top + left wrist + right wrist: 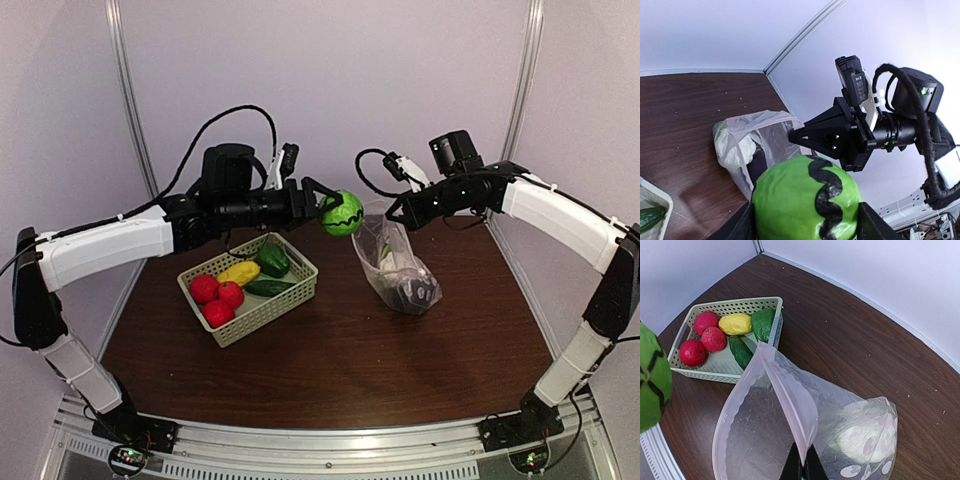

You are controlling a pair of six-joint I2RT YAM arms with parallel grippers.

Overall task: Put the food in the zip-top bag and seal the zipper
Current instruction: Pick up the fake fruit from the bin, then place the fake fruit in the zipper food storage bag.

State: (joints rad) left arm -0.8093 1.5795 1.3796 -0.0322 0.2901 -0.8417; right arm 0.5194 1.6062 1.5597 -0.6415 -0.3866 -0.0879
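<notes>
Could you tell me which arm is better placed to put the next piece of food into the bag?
Left: the left gripper holds the green ball beside the mouth of the bag; the right gripper pinches its rim open.

Your top view looks down from behind over the whole table (340, 370). Left wrist faces the right arm (900, 125) closely. Right wrist looks down close; all share the zip-top bag (400, 270).

On the table (335, 375), the basket (272, 312) holding 6 food pieces (232, 294) sits left of the zip-top bag (400, 275); a melon toy (342, 213) hangs above, between them.
</notes>
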